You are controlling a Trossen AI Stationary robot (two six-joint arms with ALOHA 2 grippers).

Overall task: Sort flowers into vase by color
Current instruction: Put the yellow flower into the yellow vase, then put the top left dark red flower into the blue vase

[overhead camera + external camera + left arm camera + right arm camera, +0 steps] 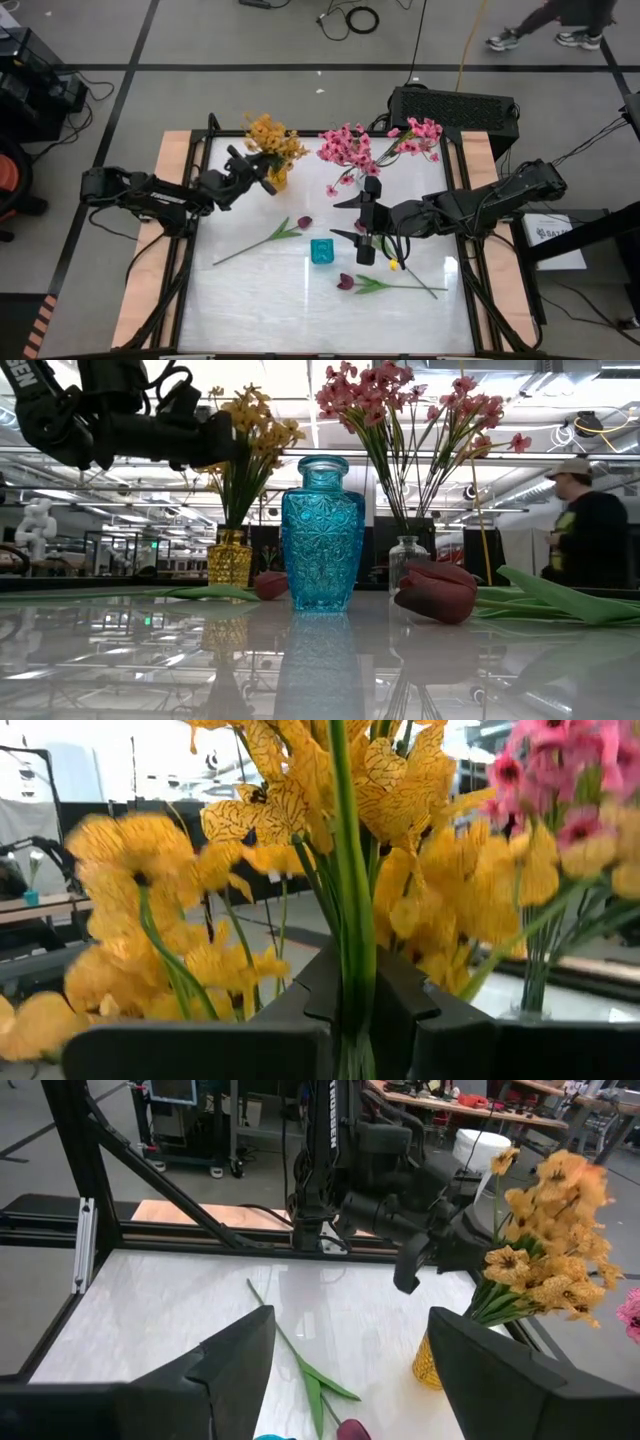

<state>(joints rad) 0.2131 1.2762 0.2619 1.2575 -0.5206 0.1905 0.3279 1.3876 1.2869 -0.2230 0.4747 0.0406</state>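
Faceted turquoise glass vase (322, 532) foremost; left pincer (355, 1010) narrow on yellow sprig's smooth green stem (347, 870); right pincer (350, 1360) wide, empty

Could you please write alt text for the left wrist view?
The left gripper pinches a green stem among yellow flowers that fill the view. Pink flowers stand beside them.

A green stem (350, 880) is clamped between the two dark fingers (400, 1010) of the left gripper (352, 1020), rising toward 12 o'clock. Yellow flowers (150, 870) are crowded all around it, from 9 o'clock to 2 o'clock. Pink flowers (570, 780) are seen toward 2 o'clock, their stems (540, 960) dropping at 4 o'clock.
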